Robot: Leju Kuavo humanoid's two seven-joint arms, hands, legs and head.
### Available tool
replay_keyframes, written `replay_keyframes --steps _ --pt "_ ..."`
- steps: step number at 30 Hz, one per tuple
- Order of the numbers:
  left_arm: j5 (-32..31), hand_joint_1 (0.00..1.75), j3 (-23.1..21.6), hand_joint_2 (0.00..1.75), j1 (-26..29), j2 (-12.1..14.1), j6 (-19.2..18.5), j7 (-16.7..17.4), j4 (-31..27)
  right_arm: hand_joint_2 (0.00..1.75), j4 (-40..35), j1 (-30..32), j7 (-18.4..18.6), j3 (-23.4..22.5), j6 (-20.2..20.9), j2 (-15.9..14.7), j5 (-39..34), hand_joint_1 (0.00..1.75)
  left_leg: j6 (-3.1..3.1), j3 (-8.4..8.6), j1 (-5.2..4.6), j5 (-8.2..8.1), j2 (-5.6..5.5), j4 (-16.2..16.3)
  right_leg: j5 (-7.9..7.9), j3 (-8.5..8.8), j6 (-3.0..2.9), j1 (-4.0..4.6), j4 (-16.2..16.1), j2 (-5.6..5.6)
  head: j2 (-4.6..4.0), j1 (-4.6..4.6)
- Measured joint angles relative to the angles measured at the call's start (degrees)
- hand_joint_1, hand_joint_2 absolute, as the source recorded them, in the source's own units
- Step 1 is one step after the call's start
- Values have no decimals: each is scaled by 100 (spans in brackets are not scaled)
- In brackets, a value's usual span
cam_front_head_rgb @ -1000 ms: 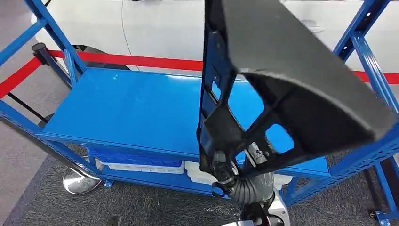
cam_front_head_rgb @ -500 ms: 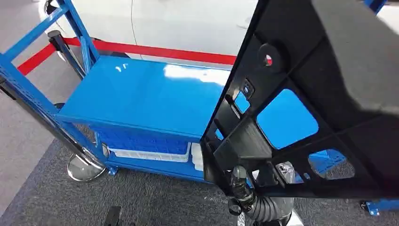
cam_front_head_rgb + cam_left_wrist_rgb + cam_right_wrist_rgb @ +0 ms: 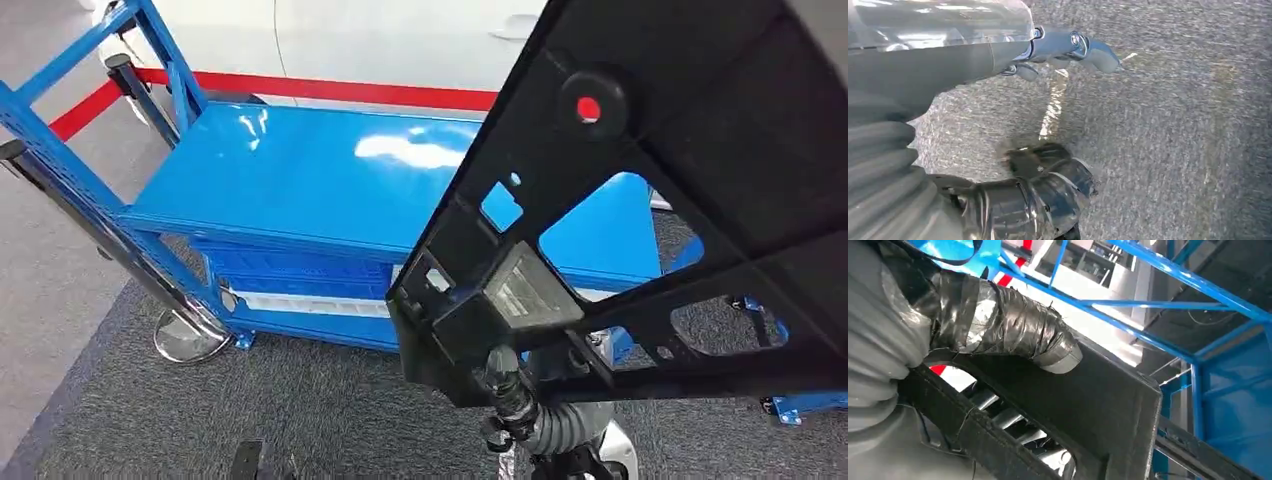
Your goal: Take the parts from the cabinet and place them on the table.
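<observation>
A: Where is the large black ribbed plastic part [image 3: 690, 190]?
B: Raised in front of the blue metal shelf cart [image 3: 330, 190], gripped at its lower corner by the right hand [image 3: 1013, 335], thumb wrapped over a strut.
A: And the left hand [image 3: 1058, 50]?
B: Over grey carpet [image 3: 1173, 125], fingers apart, holding nothing.

— What does the part [image 3: 690, 180] look like?

— A large black plastic moulding, flat and ribbed, with several angular cut-outs through which the blue table [image 3: 300, 180] shows. A round boss with a hole that shows the red tape behind sits near its upper edge, and a slanted face catches the light near its lower corner.

— How is it posed?

— Tilted, up in the air over the table's right end and front edge, not resting on it. The right robot hand [image 3: 998, 325] grips it at its lower corner, the taped thumb wrapped over a rib.
</observation>
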Motion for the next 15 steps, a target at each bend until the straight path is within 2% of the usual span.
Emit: replay_keyframes --steps 1,2,3,4,5,6,7,8,9,10,11,12,13,14,15 --pt "29 0 0 175 7 -2 0 -14 0 175 49 -47 -18 0 59 9 -66 175 19 92 -2 123 -1 68 68 -94 -4 15 2 2 0 0" --pt "48 0 0 175 17 0 0 -20 0 175 107 -99 -35 0 129 33 -131 175 52 287 -9 340 -2 -75 134 -176 -3 32 3 5 0 -4" --pt "55 0 0 175 19 0 -2 -27 0 175 157 -154 -50 0 188 55 -192 175 102 582 -25 556 -6 -402 195 -246 -1 48 3 7 0 -2" --pt "55 0 0 175 16 0 -4 -31 0 175 202 -205 -77 2 230 79 -250 175 169 912 -58 651 -14 -813 248 -296 4 57 2 8 0 -2" --pt "48 0 0 175 3 16 -7 -38 0 175 245 -262 -116 2 282 118 -328 175 253 1277 -98 528 -15 -1315 297 -314 8 47 2 -3 0 4" --pt "40 0 0 175 -4 13 -5 -55 0 175 316 -327 -170 4 328 166 -428 175 268 1559 -113 358 -10 -1819 358 -334 54 60 -1 -9 0 4" --pt "42 0 0 175 -4 13 0 -62 0 175 372 -383 -210 7 368 199 -482 175 232 1475 -132 400 -19 -1768 423 -317 94 35 -67 -32 0 9" --pt "42 0 0 175 -13 15 11 -79 0 175 457 -436 -262 9 424 234 -568 175 289 1467 -165 455 -23 -1812 485 -309 128 7 -108 -39 0 -48" --pt "44 0 0 175 -25 18 26 -81 0 175 511 -477 -297 11 470 262 -634 175 303 1442 -169 515 -21 -1837 556 -304 158 9 -146 -40 0 -63" --pt "42 0 0 175 -25 13 44 -79 0 175 568 -509 -326 11 509 278 -695 175 310 1421 -118 660 -5 -1977 600 -324 191 60 -172 -28 0 -26" --pt "35 0 0 175 -34 7 48 -73 -2 175 625 -531 -357 11 559 289 -763 175 324 1434 -95 768 32 -2013 396 -385 216 41 -97 -16 0 -15" --pt "18 0 0 175 -45 5 52 -68 -2 175 667 -572 -374 11 608 295 -816 175 381 1326 -91 849 33 -2034 -12 -443 226 46 155 -2 0 24" --pt "-13 0 -2 175 -52 5 61 -51 -2 175 732 -608 -389 11 655 306 -876 175 410 1219 -92 929 36 -2023 -399 -525 242 32 539 1 0 41" --pt "-30 0 -2 175 -68 5 72 -44 -2 175 781 -614 -398 11 695 308 -908 175 401 1107 -91 1003 35 -1992 -681 -589 259 20 960 2 0 28" --pt "-30 0 -2 175 -76 5 94 -40 -2 175 824 -614 -400 11 721 315 -936 175 392 993 -91 1060 34 -1966 -779 -614 280 11 1295 2 0 35"
